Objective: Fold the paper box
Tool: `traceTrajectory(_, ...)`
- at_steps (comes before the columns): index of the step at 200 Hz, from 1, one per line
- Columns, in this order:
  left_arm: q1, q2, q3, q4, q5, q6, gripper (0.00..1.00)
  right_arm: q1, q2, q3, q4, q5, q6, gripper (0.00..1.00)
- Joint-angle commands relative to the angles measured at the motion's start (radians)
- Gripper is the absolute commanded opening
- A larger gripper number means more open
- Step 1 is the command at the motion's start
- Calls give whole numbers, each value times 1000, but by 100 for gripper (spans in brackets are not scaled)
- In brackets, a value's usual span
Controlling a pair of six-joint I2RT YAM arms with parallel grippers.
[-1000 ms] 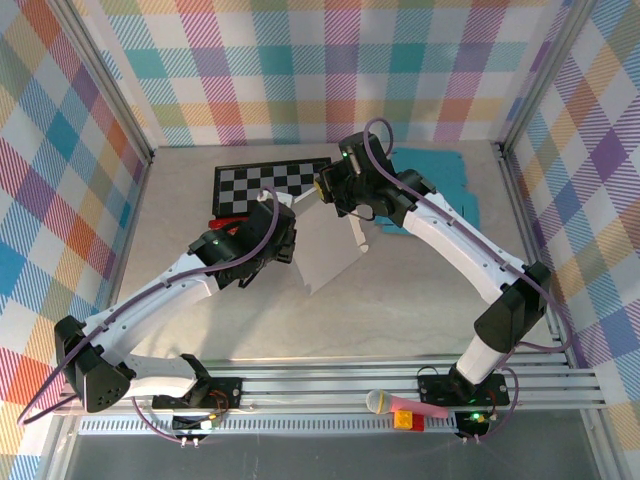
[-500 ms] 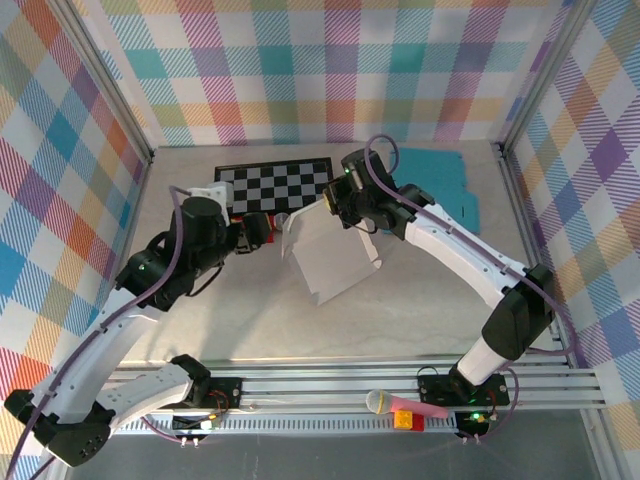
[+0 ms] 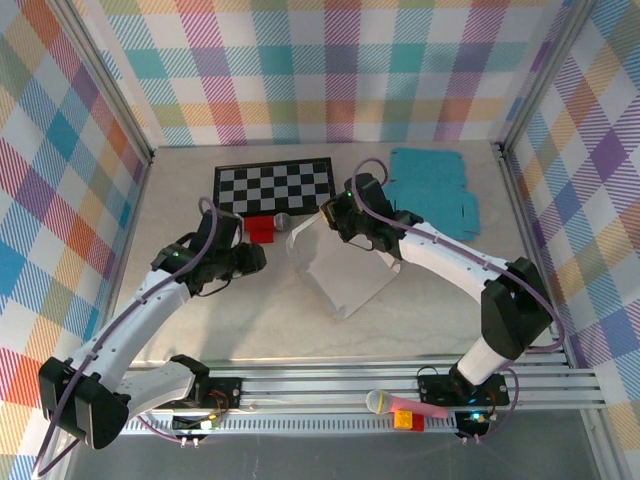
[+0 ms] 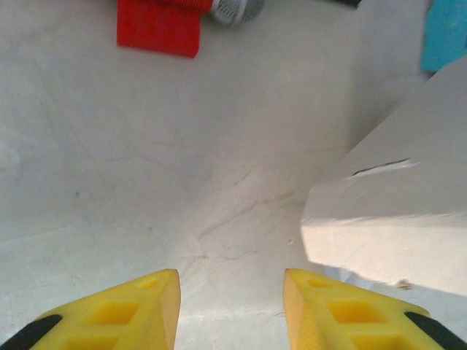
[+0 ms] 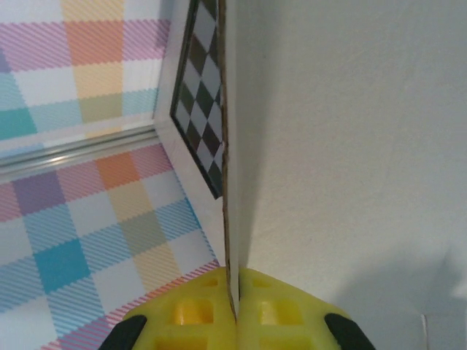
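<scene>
Table (image 3: 270,320) | right gripper (image 5: 235,295) pinching paper box (image 3: 345,265) edge | left gripper (image 4: 232,284) parted, seemingly empty

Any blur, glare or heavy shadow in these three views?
Top external: even light, sharp, faint shadow beside the paper box. Left wrist: box face bright, nearly washed out; yellow jaws at the frame edge slightly soft. Right wrist: the box, pinched in the jaws, very close, soft, shaded near them.

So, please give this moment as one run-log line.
left gripper: open, empty, apart from paper box | right gripper: shut on paper box edge | fold: unfinished
</scene>
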Motion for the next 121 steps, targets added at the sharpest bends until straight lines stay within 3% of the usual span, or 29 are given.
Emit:
traceTrajectory(1, 16, -17, -59, 65, 26, 28, 39, -12, 18, -64, 264, -104, -77, 0)
traceTrajectory(84, 16, -45, -220, 215, 52, 133, 32, -33, 48, -241, 449, -207, -98, 0)
traceTrajectory(121, 15, -50, -279, 323, 127, 211, 27, -40, 78, -282, 495, -231, -96, 0)
